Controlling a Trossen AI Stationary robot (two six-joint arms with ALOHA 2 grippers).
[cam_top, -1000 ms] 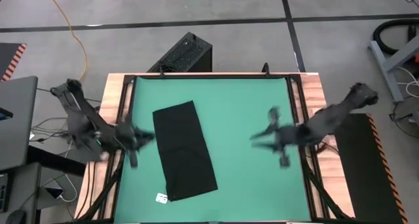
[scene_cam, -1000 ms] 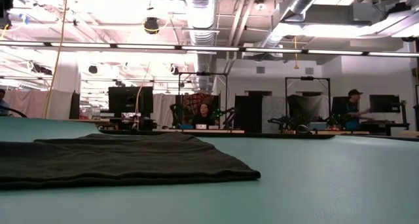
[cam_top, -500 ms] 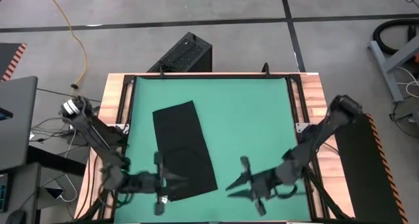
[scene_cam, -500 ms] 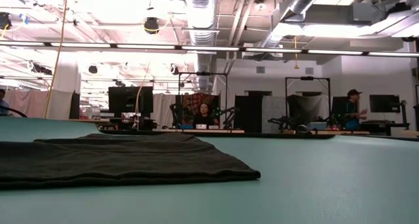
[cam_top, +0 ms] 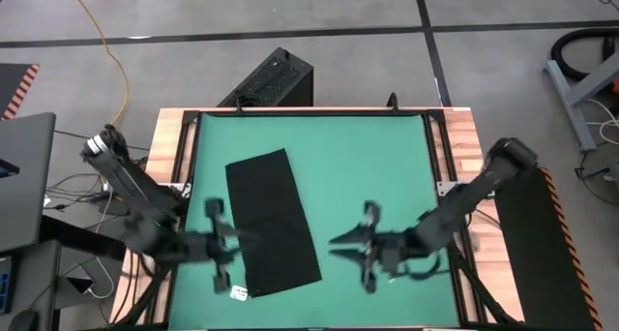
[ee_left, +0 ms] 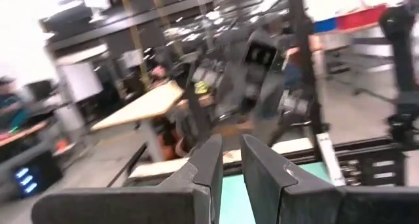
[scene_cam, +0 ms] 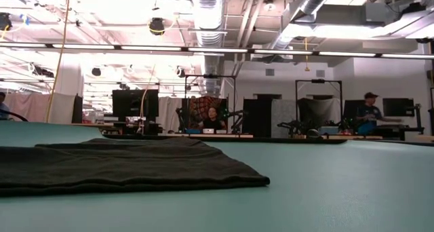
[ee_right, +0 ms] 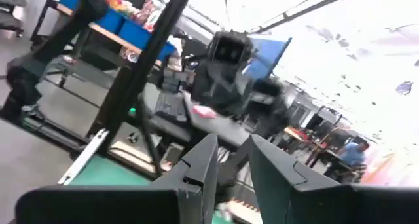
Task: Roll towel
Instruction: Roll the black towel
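Your table [cam_top: 464,128] carries a green mat [cam_top: 368,166], and a ribbed black box [cam_top: 271,79] stands on the floor just beyond the far edge. An orange cable [cam_top: 102,41] runs over the floor on the left. Nothing lies on the mat between the two arms and the towel [cam_top: 273,223].

Your left gripper [cam_top: 253,238] sits above the towel's left side, toward its near end, with its fingers [ee_left: 209,162] parted by a narrow gap and holding nothing. The towel lies flat on the left half of the mat, a long rectangle with its long axis running from far to near and leaning a little rightward at the near end. Its white tag [cam_top: 238,292] sticks out at the near left corner. From table height, the towel [scene_cam: 129,165] shows as a low, flat fold.

Your right gripper [cam_top: 337,242] hovers over bare mat just right of the towel, pointing at it, its fingers [ee_right: 203,165] slightly apart and empty.
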